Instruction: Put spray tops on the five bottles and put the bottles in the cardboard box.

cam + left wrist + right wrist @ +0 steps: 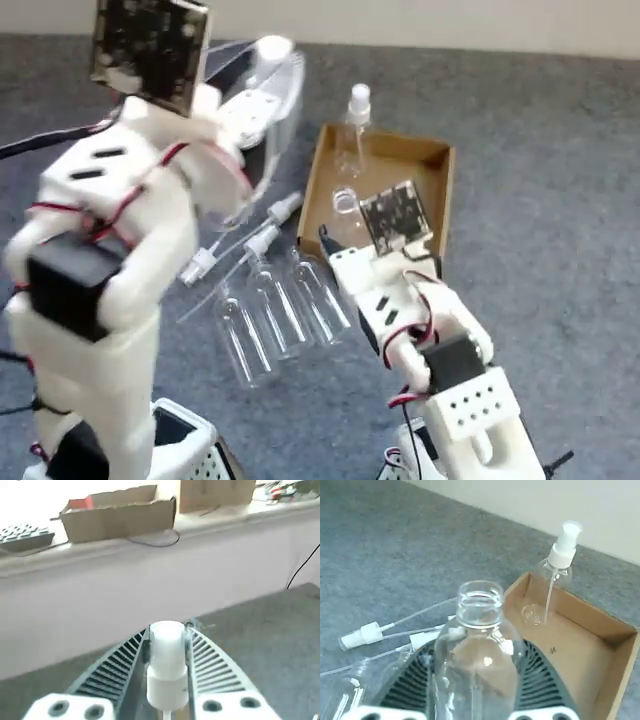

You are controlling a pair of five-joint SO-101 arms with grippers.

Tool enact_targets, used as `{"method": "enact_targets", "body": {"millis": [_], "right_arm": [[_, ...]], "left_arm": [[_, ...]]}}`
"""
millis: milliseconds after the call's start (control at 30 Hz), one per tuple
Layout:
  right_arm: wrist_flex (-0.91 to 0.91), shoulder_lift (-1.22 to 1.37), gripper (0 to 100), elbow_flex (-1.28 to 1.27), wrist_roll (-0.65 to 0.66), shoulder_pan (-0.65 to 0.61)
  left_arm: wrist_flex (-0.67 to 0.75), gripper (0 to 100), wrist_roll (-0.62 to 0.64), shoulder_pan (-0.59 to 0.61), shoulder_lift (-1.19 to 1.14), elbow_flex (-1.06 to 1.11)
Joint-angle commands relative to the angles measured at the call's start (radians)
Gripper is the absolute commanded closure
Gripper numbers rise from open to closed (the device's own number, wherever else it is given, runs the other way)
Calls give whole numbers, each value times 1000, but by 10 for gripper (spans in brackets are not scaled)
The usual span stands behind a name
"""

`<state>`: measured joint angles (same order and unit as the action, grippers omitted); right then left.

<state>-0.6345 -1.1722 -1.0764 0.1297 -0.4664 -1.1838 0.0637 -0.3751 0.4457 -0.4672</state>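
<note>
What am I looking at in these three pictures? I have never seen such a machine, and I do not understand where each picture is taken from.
These are two small white robot arms at a table. The high view looks down from a fixed camera; the other two come from cameras on each arm's wrist. The left end effector is shut on a white spray top. The right end effector is shut on an open bottle. On the grey surface lie three bare bottles and loose spray tops. In the cardboard box stands one bottle with its top on.
</note>
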Motion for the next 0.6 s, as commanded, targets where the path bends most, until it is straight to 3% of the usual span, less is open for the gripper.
{"method": "enact_targets", "body": {"millis": [0,167,567], "right_arm": [[36,-114,978,-41,-9,-36],[76,-277,984,-151,-9,-74],[101,-341,995,-214,-11,-54]], "left_arm": [[189,987,38,-82,-31,18],[279,987,84,-137,-97,47],[270,987,157,-142,-99,48]]}}
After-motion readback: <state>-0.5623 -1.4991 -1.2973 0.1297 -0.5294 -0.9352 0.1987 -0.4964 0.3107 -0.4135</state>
